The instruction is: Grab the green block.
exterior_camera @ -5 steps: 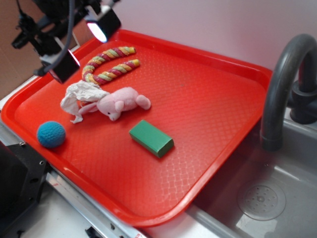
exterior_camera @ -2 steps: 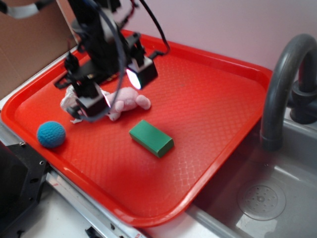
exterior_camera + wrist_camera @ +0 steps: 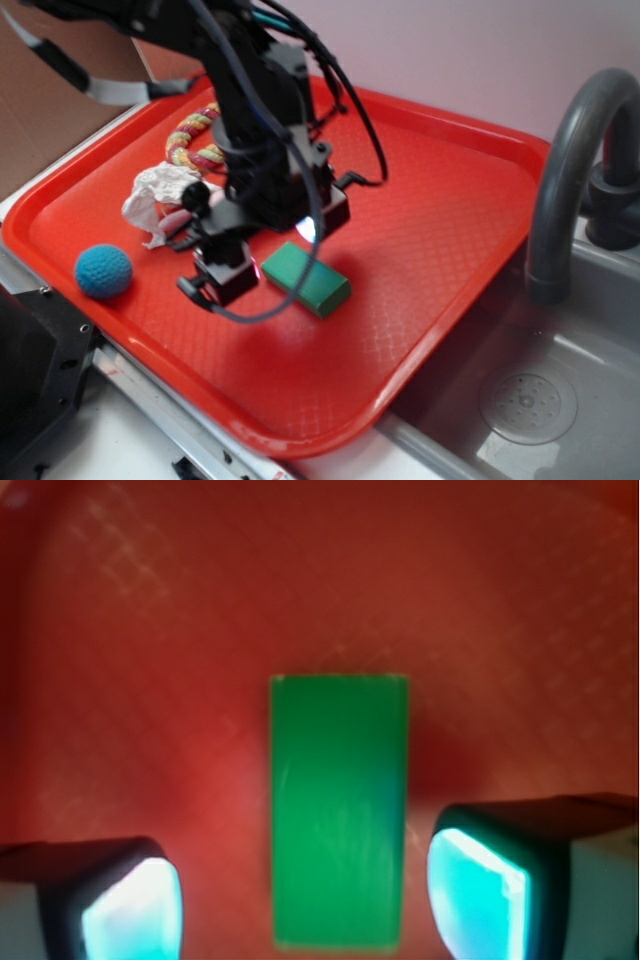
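The green block (image 3: 310,279) lies flat near the middle of the red tray (image 3: 440,210). In the wrist view the green block (image 3: 338,810) runs lengthwise between my two fingers, with tray showing on both sides of it. My gripper (image 3: 305,900) is open, and its glowing pads (image 3: 135,910) stand clear of the block's long sides. From outside, my gripper (image 3: 270,255) hangs over the block's left end and hides part of it.
A blue crocheted ball (image 3: 103,271) sits at the tray's left front. White crumpled paper (image 3: 158,194) and a striped rope ring (image 3: 190,138) lie behind the arm. A grey faucet (image 3: 570,170) and sink (image 3: 530,400) are to the right.
The arm has swung from the tray's back left corner forward and right, coming down over the green block. It now covers the pink plush toy.
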`<action>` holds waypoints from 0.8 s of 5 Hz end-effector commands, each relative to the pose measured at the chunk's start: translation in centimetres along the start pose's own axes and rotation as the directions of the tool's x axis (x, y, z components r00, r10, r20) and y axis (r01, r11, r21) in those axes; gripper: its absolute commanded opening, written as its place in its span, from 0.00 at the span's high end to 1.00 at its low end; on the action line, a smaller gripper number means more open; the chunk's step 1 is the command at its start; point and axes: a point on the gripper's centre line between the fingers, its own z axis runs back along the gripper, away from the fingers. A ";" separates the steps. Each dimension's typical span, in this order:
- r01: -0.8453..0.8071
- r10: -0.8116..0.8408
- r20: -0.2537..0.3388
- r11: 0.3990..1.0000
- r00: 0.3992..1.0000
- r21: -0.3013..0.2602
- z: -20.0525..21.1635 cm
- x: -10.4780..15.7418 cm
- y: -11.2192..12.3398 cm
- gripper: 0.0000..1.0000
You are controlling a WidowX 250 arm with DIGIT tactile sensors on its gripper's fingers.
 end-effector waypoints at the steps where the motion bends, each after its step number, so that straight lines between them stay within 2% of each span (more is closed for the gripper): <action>1: -0.069 0.068 -0.044 0.997 0.997 -0.022 -1.8 1.7 0.6 0.05; 2: -0.067 0.068 -0.025 0.998 0.997 0.016 -1.3 2.0 -0.1 1.00; 3: -0.057 0.058 -0.030 0.998 0.998 0.028 -1.4 2.1 -0.4 1.00; 4: -0.074 0.075 -0.033 0.997 0.997 0.017 -1.7 2.2 -0.2 1.00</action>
